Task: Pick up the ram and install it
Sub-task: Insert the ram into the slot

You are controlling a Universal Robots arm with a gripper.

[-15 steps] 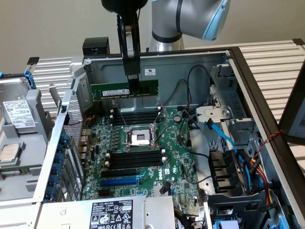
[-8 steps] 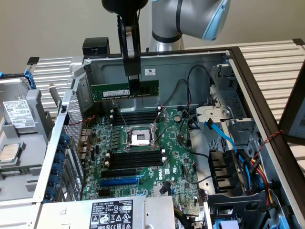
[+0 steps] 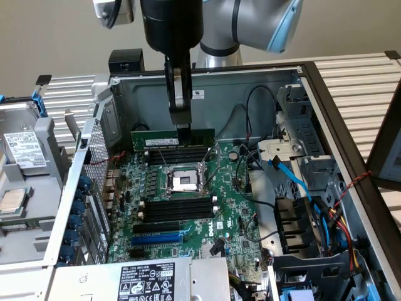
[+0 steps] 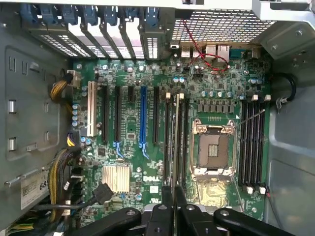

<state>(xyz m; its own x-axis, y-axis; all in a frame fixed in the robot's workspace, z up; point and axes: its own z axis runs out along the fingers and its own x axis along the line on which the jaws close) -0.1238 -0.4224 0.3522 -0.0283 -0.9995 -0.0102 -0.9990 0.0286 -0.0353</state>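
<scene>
My gripper [image 3: 182, 125] is closed on the ram [image 3: 156, 139], pinching its upper long edge near the middle. The stick hangs level, standing on its long edge, with its white label strip facing the exterior camera.

It sits inside the open computer case [image 3: 250, 78], which lies on the slatted desk [image 3: 354, 78]. Below it is the green motherboard [image 3: 232, 207].

In the exterior view the ram shows just above the far bank of black memory slots [image 3: 175, 157], beyond the CPU socket [image 3: 183, 182]. Its lower edge is still well above the slots.

In the wrist view my gripper [image 4: 173, 194] holds the ram [image 4: 176, 142] edge-on, as a thin pale line. There it runs parallel to the slots and lines up with the bank between the CPU socket [image 4: 212, 150] and the blue expansion slot [image 4: 142, 115]. That is the bank it is over, and it is not seated yet.

A hard drive [image 3: 22, 147] rests outside the case, at the exterior view's left.
</scene>
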